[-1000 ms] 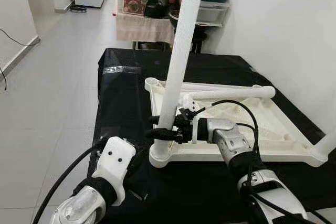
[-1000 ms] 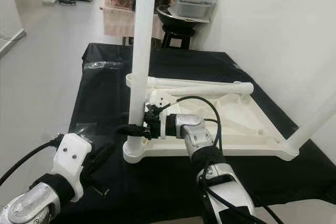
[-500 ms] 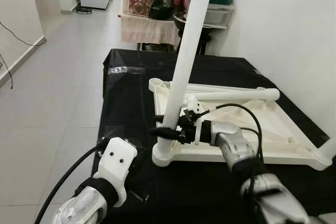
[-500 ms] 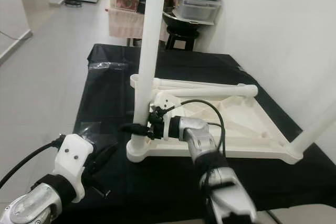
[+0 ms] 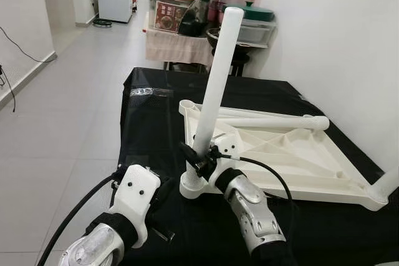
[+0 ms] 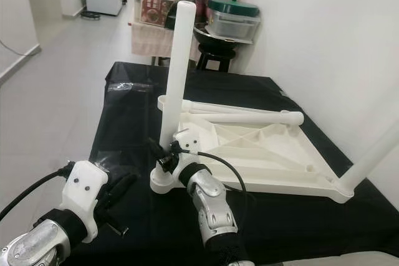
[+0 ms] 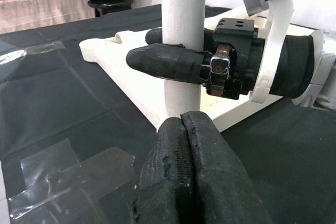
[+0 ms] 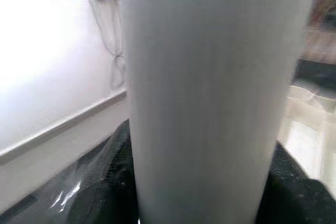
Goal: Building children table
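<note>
White tabletop [image 5: 293, 154] on black-draped table [image 5: 156, 98]

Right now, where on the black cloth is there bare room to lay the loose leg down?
Bare cloth lies left of the upturned tabletop, behind the tape patch. A free strip runs behind the tabletop's far edge. The near corner is crowded: the right tool grips the upright leg, and the left tool sits beside it.

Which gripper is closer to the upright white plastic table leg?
Right. The right gripper clamps the upright white plastic table leg near its base; the left gripper, shut, sits just short of it, not touching.
</note>
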Tool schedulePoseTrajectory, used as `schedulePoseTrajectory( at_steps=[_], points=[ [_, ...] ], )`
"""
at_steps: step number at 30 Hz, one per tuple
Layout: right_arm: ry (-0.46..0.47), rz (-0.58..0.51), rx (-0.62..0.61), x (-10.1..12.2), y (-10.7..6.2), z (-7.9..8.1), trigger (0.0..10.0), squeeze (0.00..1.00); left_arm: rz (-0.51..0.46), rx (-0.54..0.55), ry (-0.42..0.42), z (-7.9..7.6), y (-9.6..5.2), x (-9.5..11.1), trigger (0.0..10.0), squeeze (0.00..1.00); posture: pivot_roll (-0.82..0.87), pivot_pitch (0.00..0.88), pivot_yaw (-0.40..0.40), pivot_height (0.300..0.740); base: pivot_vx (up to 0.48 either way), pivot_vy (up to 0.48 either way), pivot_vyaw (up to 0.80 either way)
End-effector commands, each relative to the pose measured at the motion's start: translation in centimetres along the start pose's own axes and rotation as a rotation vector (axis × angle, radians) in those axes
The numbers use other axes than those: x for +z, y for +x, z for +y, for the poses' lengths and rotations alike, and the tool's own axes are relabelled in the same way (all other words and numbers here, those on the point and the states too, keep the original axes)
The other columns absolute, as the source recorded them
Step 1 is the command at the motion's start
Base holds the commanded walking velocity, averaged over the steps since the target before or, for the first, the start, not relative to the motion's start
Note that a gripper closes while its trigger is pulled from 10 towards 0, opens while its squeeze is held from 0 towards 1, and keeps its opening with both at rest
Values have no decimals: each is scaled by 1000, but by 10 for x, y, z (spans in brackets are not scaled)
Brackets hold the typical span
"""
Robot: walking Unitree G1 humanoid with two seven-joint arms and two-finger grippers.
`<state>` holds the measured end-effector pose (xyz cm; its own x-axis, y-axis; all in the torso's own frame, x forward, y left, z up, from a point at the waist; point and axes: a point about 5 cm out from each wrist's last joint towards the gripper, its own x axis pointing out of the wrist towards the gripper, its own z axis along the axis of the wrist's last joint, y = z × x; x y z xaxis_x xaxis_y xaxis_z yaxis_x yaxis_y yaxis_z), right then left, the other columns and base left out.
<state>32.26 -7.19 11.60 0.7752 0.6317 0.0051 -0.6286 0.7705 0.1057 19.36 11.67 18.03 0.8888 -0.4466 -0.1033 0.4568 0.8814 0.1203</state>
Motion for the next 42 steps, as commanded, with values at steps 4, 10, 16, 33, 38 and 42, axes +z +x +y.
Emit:
schedulePoseTrajectory(
  at_steps=[4,10,16,33,38,42],
  points=[
    [94,120,23,-24,-9,3,10000,514,10,-21,0,-3,1,-2,10000,0,156,0,-156,740,0,0,0],
    [87,67,247,3,-1,-4,10000,671,-1,-14,-6,-2,2,0,10000,0,158,0,-160,740,0,0,0],
    [44,54,405,26,10,-25,10000,0,-5,-11,-6,-4,3,1,10000,0,178,0,-169,740,0,0,0],
    [32,47,559,61,14,-46,0,0,-2,-3,-9,-5,1,1,10000,0,184,0,-175,740,0,0,0],
    [-25,59,536,50,4,-52,0,0,0,-3,-10,-5,0,1,10000,0,166,0,-167,740,0,0,0],
    [-33,52,428,42,-1,-57,0,0,3,-7,-12,-5,-1,1,10000,0,157,0,-165,740,0,0,0]
  ],
)
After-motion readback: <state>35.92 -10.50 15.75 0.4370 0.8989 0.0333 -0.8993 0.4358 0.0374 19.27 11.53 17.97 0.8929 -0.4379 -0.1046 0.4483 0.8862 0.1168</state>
